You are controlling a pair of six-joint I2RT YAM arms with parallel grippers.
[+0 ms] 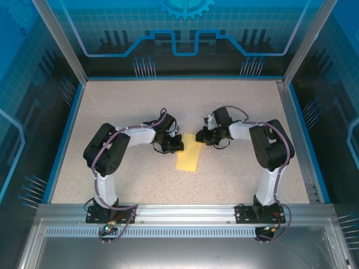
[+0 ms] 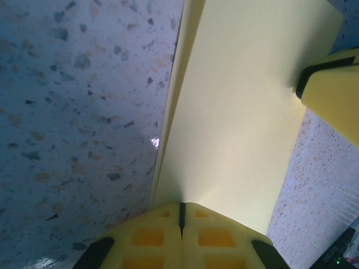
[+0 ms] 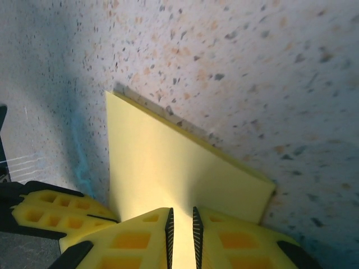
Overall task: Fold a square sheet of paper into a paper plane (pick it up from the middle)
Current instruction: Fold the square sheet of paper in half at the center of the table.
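The step in hand looks like setting a crease, or starting the next fold, on the thin yellow sheet of paper point(image 1: 188, 159). It lies folded into a long narrow strip near the middle of the speckled beige table point(image 1: 129, 106), with its far end lying between the two hands. To do this well, the hands should move together, so that the strip is neither stretched nor buckled between them. The layered edges along the strip's left side in the left wrist view should be lined up before any pressure sets the crease, since thin paper is likely to hold a wrong line. A low, flat motion close to the table would probably suit better than a high lift, because the free near end seems to rest on the surface and could drag or twist. The left hand point(image 2: 180, 221) is clenched on the paper, its yellow fingers pressed together with the sheet coming out from between them. The right hand point(image 3: 181, 224) is partly open, and the sheet appears to lie between its fingers at the opposite edge. Both arms reach forward from their bases and bend inward at the elbow. Their forearms point at one another across the table's middle, and the wrists are turned down so that the hands meet the strip's far end from left and right.
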